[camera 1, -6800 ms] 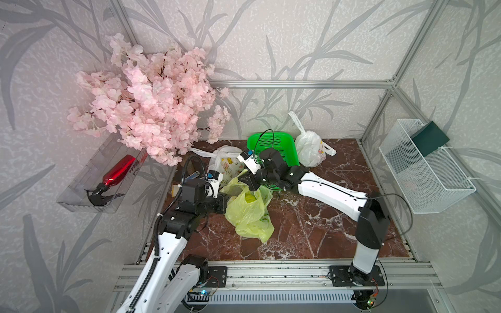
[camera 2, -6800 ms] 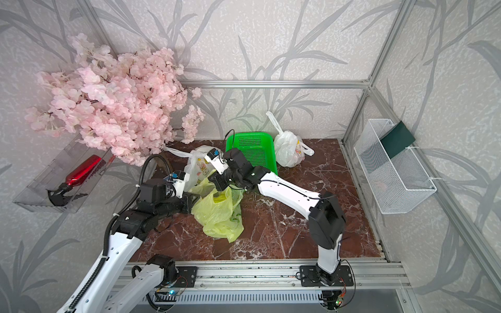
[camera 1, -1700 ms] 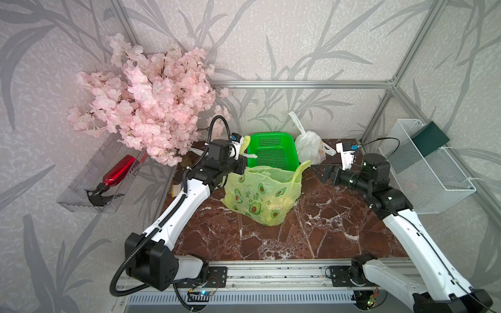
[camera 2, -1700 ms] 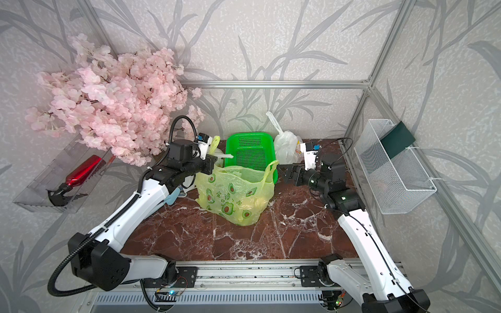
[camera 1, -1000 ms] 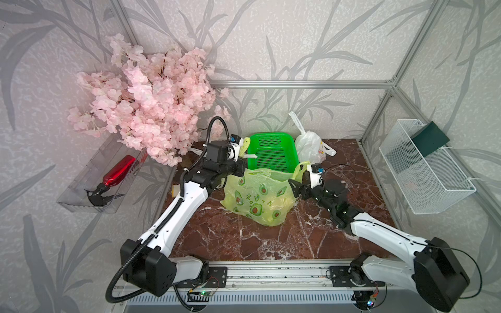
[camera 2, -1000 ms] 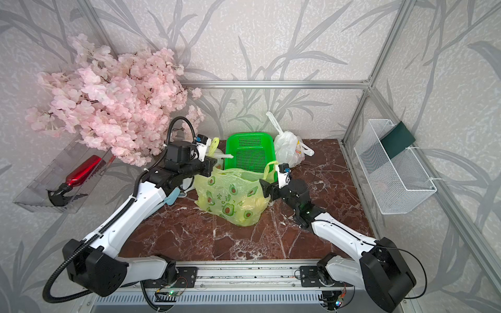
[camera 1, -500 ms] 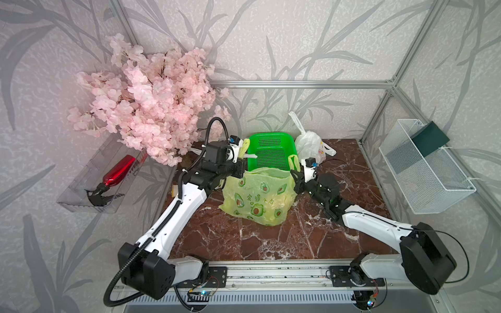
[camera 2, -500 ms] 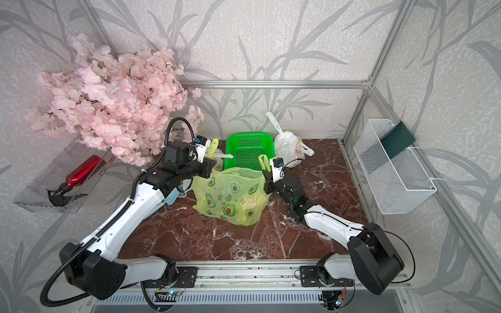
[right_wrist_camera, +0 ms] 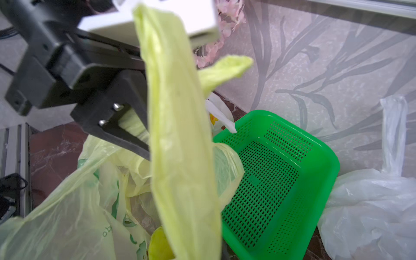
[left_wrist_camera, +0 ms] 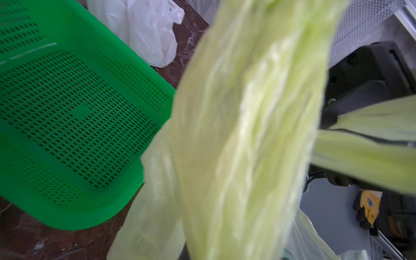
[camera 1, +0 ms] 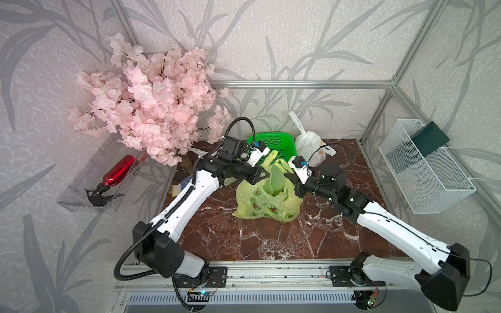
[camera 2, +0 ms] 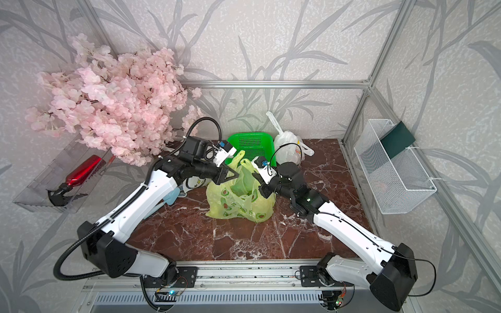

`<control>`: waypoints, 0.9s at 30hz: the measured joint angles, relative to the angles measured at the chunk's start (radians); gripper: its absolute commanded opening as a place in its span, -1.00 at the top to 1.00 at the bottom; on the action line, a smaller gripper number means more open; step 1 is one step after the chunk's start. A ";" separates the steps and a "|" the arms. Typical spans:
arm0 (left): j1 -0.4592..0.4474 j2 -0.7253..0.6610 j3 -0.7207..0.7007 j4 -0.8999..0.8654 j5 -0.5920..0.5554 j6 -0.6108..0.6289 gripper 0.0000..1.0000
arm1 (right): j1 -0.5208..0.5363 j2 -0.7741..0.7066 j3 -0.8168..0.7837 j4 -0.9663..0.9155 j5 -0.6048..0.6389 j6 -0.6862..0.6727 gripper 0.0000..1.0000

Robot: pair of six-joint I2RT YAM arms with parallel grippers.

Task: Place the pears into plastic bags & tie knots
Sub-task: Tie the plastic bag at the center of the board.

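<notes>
The yellow-green bag [camera 1: 267, 202] sits on the marble counter [camera 1: 271, 244] between the two claws, with one pear [right_wrist_camera: 160, 246] showing low inside it. The left claw [camera 1: 265, 174] is pinched tight on one handle, and the right claw [camera 1: 289, 177], facing it close by, is clamped on the other, both strips drawn upward. Just beyond the claws stands the green basket [camera 1: 273, 141], with a bulging white bag [camera 1: 309, 142] beside it on the right claw's side.

The yellow-green bag [camera 1: 267, 199] with avocado prints sits mid counter [camera 1: 271, 244], both handles pulled up close together, one pear [right_wrist_camera: 159, 246] peeking out inside. At the back, the white bag [camera 1: 309, 147] looks tied shut, handle strip sticking up.
</notes>
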 measured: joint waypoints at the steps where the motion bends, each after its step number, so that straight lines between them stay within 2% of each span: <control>1: 0.006 0.023 -0.006 0.005 0.027 0.015 0.85 | 0.003 0.022 0.014 -0.018 -0.001 -0.011 1.00; 4: 0.020 0.036 -0.058 0.043 0.089 0.030 0.75 | 0.015 0.089 0.055 -0.054 -0.005 -0.030 1.00; 8: 0.037 0.018 -0.111 0.105 0.170 0.038 0.38 | 0.054 0.162 0.122 -0.104 -0.011 -0.050 1.00; 11: 0.042 -0.007 -0.138 0.140 0.212 0.051 0.17 | 0.074 0.204 0.169 -0.143 -0.011 -0.066 1.00; 14: 0.052 -0.042 -0.159 0.163 0.238 0.053 0.06 | 0.085 0.235 0.207 -0.190 -0.018 -0.084 1.00; 18: 0.063 -0.074 -0.167 0.201 0.258 0.049 0.05 | 0.095 0.268 0.252 -0.242 -0.023 -0.108 1.00; 21: 0.068 -0.076 -0.167 0.221 0.273 0.046 0.21 | 0.102 0.288 0.274 -0.271 -0.029 -0.117 1.00; 25: 0.073 -0.059 -0.156 0.217 0.293 0.043 0.84 | 0.104 0.299 0.288 -0.278 -0.028 -0.106 0.99; 27: 0.073 -0.047 -0.147 0.206 0.301 0.054 0.98 | 0.100 0.299 0.288 -0.278 -0.031 -0.082 0.77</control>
